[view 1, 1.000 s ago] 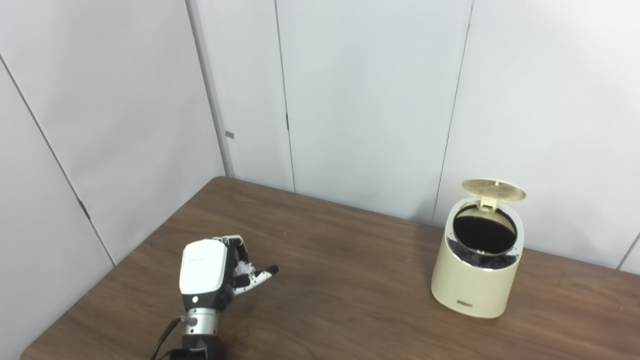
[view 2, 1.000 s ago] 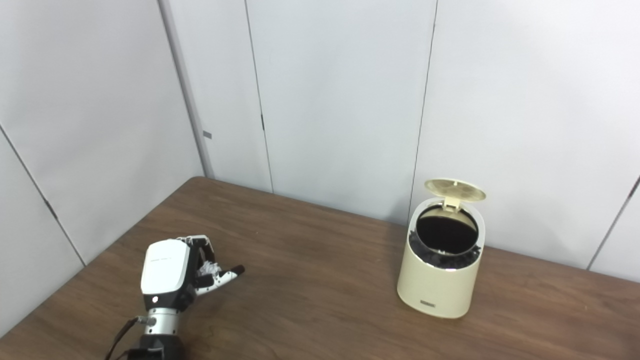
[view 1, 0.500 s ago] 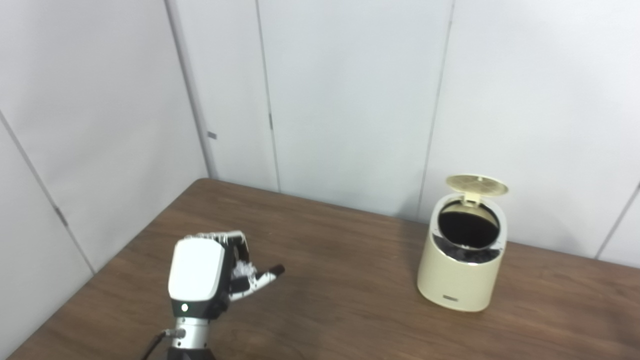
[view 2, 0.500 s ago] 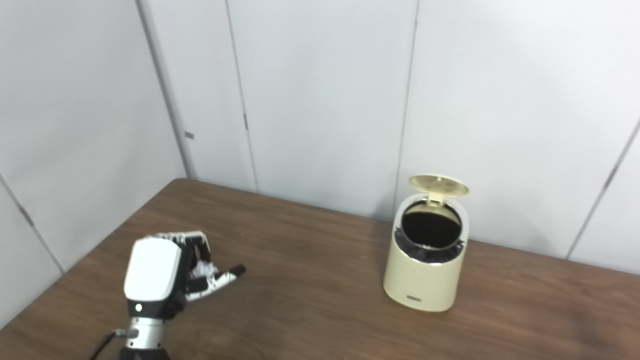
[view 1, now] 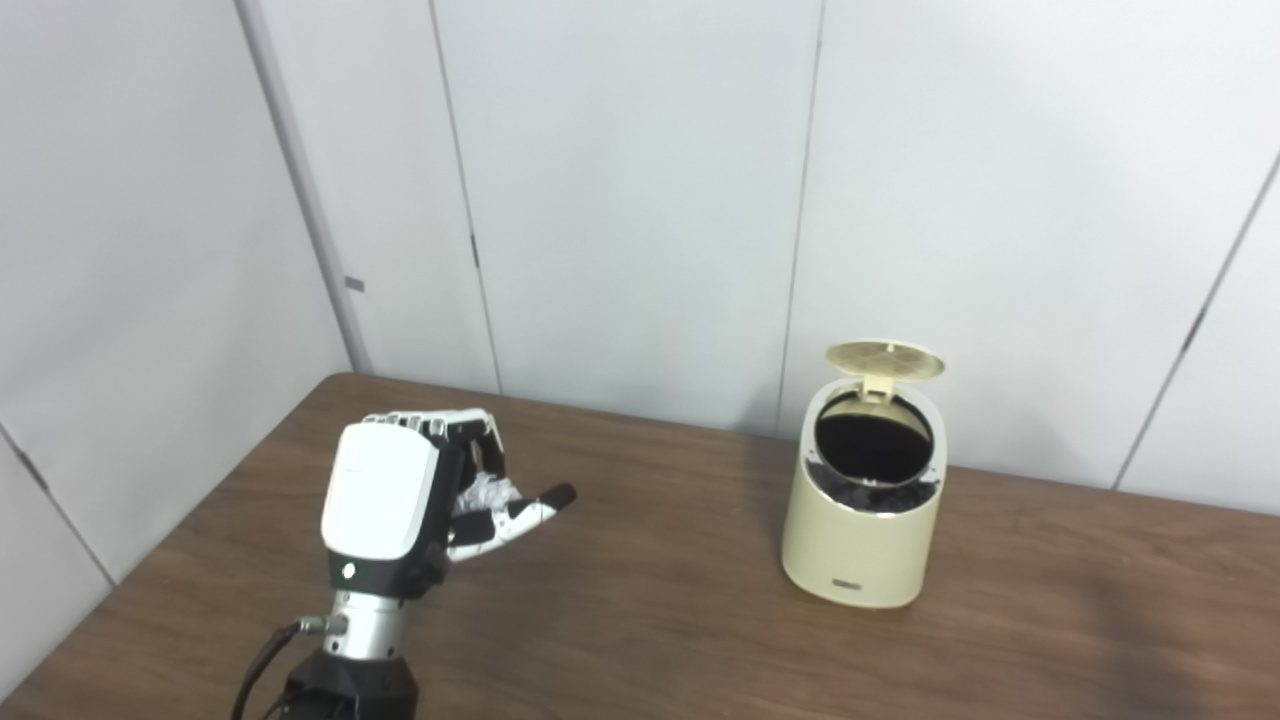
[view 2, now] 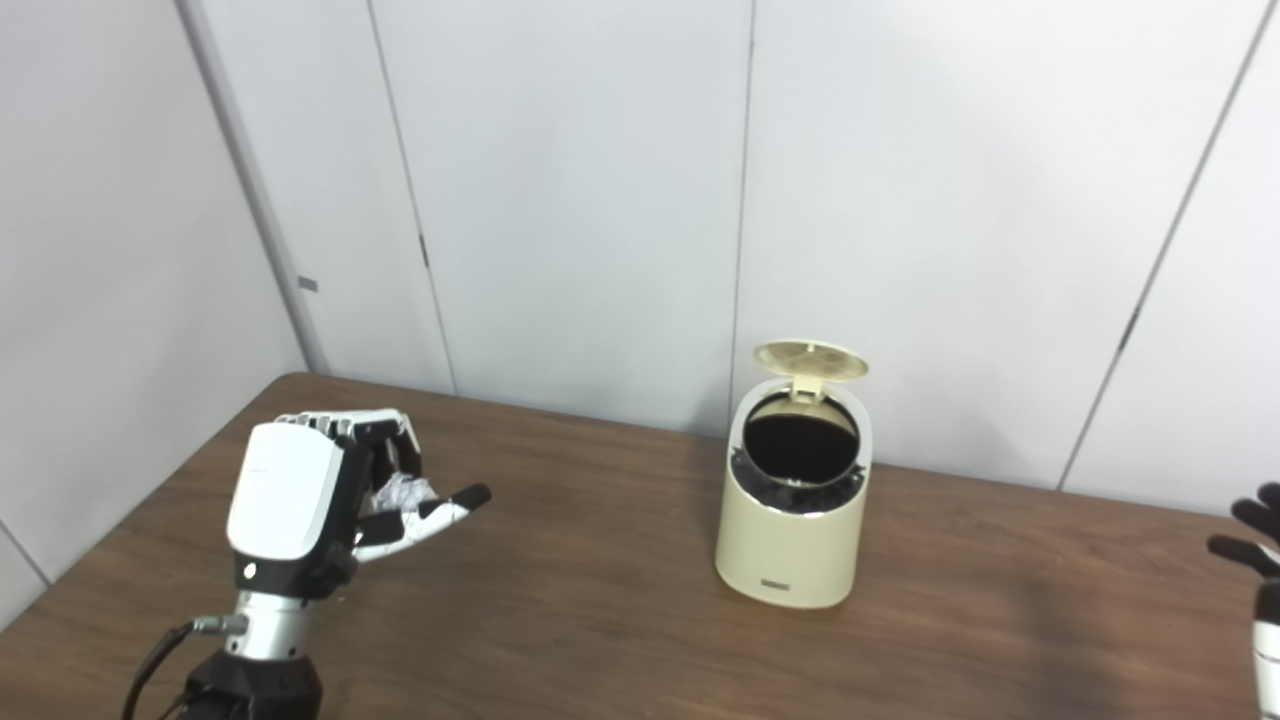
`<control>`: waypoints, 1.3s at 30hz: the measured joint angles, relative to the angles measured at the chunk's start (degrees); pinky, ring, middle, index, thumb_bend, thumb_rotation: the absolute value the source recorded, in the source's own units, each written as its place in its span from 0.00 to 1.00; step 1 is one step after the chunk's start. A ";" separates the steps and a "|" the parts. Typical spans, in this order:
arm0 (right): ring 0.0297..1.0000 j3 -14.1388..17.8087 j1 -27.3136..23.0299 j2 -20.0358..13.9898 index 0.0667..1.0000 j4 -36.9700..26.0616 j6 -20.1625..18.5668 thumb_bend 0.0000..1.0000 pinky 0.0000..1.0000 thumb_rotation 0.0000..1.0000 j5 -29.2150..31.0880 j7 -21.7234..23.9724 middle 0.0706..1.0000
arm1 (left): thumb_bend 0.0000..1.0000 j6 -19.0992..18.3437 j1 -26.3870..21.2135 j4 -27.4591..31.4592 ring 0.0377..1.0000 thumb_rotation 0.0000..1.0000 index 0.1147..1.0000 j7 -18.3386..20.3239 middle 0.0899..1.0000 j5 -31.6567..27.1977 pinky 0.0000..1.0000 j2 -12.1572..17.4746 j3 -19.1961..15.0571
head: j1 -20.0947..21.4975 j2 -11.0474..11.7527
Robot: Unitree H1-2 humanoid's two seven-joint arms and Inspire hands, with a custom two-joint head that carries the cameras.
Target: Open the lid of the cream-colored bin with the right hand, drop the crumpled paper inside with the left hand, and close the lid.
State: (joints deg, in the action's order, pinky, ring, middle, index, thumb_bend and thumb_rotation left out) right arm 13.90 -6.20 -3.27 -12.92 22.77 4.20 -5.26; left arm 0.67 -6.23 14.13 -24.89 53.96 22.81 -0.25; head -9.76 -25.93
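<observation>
The cream-colored bin (view 1: 862, 525) stands on the brown table (view 1: 650, 620) toward the right, its round lid (view 1: 885, 357) tipped up and its dark inside showing. My left hand (view 1: 400, 505) is raised above the table's left part, well left of the bin, fingers curled on a white crumpled paper (view 1: 488, 492) that peeks out beside the thumb. Only the dark fingertips of my right hand (view 2: 1255, 545) show at the right edge of the right eye view, far right of the bin (view 2: 795, 530); whether it is open or shut cannot be told.
White wall panels (view 1: 640, 200) rise right behind the table's far edge and along its left side. The table's far left corner lies beyond my left hand.
The camera has swung right, shifting the whole picture left. My left hand has risen with the paper. The right hand's fingertips have come into the right eye view.
</observation>
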 measured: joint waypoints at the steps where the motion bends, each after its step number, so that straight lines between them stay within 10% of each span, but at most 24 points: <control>1: 0.74 -0.06 0.14 0.12 0.70 -0.49 -0.04 0.09 0.63 0.42 -0.34 -0.23 0.75 | 0.63 0.47 -0.76 0.07 0.06 0.57 0.10 0.10 0.07 0.26 0.06 -0.12 0.59 | 0.70 0.18; 11: 0.92 -0.50 0.21 1.05 0.79 0.10 -0.23 0.29 0.94 0.61 -1.22 -1.74 0.88 | 0.62 2.91 -12.28 3.91 0.04 0.52 0.08 4.35 0.05 6.37 0.05 -6.70 7.74 | 4.57 0.53; 18: 0.92 -0.01 1.15 0.62 0.82 2.65 0.56 0.36 0.92 0.68 -1.51 -2.09 0.88 | 0.63 5.38 -15.26 0.67 0.05 0.54 0.07 3.77 0.05 9.00 0.06 -9.71 10.89 | 6.95 0.71; 39: 0.85 -0.51 1.54 0.66 0.77 3.01 1.90 0.26 0.80 0.66 -3.79 -3.44 0.83 | 0.60 11.53 -30.45 -26.89 0.05 0.51 0.07 -17.02 0.05 13.65 0.07 -13.98 20.50 | 10.11 1.32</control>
State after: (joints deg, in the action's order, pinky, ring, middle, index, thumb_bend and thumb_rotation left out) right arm 13.39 -4.66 -2.61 -9.90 24.67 0.41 -8.70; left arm 12.21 -36.68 -12.77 -41.91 67.60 8.83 20.26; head 0.35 -24.61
